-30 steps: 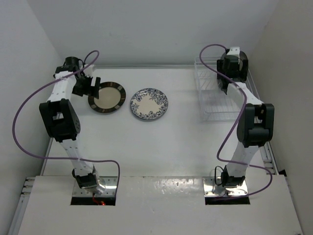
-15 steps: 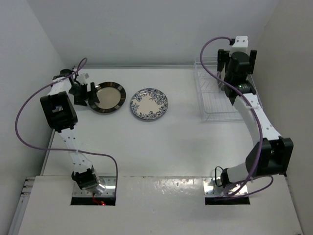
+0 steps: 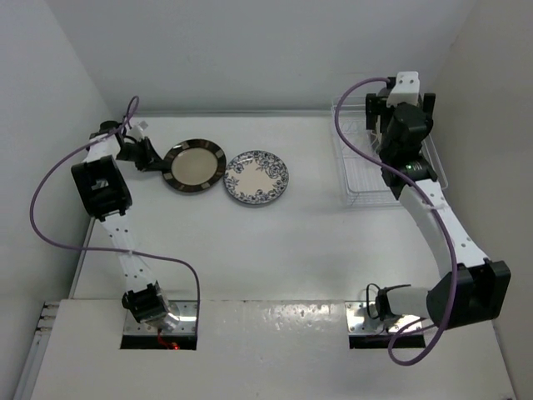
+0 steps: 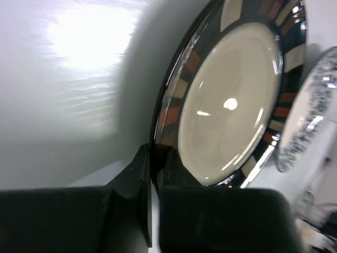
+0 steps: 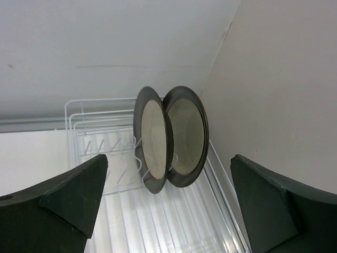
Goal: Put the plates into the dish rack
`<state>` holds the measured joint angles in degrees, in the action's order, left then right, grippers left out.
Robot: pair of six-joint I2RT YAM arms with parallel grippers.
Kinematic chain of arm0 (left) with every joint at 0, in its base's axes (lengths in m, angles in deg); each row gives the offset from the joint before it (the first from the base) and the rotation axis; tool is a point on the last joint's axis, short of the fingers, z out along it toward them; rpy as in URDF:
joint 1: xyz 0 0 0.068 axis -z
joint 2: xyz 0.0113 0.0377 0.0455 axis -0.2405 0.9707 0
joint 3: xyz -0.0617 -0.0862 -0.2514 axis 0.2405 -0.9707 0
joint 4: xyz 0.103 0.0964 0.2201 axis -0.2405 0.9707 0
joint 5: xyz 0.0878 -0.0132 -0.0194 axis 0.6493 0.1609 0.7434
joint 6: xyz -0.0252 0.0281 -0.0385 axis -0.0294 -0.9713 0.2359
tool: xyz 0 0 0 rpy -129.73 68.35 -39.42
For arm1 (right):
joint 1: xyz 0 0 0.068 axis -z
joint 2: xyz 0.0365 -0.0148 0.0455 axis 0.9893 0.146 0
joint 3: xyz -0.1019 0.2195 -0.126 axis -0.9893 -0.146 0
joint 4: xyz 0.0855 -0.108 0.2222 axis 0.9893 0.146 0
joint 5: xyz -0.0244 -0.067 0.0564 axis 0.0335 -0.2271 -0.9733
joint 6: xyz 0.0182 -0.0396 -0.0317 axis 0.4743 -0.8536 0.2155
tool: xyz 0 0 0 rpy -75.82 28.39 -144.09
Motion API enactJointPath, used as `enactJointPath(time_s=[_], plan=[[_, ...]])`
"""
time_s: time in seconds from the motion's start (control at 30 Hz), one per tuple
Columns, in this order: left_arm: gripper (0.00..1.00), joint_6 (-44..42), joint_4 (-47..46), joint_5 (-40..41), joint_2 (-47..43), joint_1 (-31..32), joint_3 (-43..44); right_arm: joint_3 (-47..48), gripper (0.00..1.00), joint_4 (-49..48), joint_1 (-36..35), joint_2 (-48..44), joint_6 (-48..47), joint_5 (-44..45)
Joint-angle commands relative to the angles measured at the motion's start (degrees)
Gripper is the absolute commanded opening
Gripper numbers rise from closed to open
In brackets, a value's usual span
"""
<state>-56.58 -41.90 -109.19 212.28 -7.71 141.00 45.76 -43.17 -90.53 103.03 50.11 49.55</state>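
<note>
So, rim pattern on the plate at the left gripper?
Dark rim, cream and red-brown blocks; best in left wrist view.

Your overhead camera looks down from behind the arm bases over the whole bench point(image 3: 275, 250). Your left wrist camera sits right against the brown-rimmed plate point(image 4: 226, 105), with the floral plate point(image 4: 310, 105) beyond. Your right wrist camera faces the dish rack point(image 5: 152, 216) from close by. The overhead view shows all three too.

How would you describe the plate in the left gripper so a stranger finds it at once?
On the table, look far left, where the left gripper pinches a rim. That is the dark-rimmed plate, cream in the centre; the floral plate beside it is white and blue.
</note>
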Motion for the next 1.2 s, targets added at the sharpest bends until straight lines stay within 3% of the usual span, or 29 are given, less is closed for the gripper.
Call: enactJointPath(time_s=[0.0, 0.43, 0.53, 0.57, 0.63, 0.67, 0.93, 1.17], plan=[[0.0, -4.5, 0.3, 4.6, 5.3, 0.5, -1.2, 0.3, 1.0, -3.0, -2.0, -2.2, -2.1, -0.6], [0.0, -3.9, -0.3, -14.6, -7.0, -3.4, -3.6, -1.5, 0.99, -0.7, -7.1, -1.6, 0.4, -3.3], [0.0, -3.9, -1.4, -14.6, -12.7, -2.9, -4.2, -0.4, 0.99, 4.0, -9.0, 1.1, 1.7, -13.5], [0.0, -3.4, -1.4, -14.6, -14.0, -2.9, -3.5, 0.7, 0.99, 5.4, -9.3, 1.8, 1.5, -23.5], [0.0, -2.7, -2.0, -13.7, -17.6, -2.4, -2.1, 3.1, 0.99, 10.6, -10.5, 4.9, 2.0, -30.3], [0.0, -2.7, -2.0, -12.9, -18.8, -1.2, -2.1, 4.9, 0.99, 11.7, -10.8, 5.8, 3.2, -38.8], [0.0, -6.8, -2.0, -8.9, -26.9, 4.4, -4.4, 7.6, 0.99, 8.8, -16.4, 15.3, 9.1, -48.5], [0.0, -10.2, 1.1, -8.1, -31.0, 6.9, -0.3, 15.6, 1.0, 7.6, -15.6, 22.2, 13.1, -60.8]])
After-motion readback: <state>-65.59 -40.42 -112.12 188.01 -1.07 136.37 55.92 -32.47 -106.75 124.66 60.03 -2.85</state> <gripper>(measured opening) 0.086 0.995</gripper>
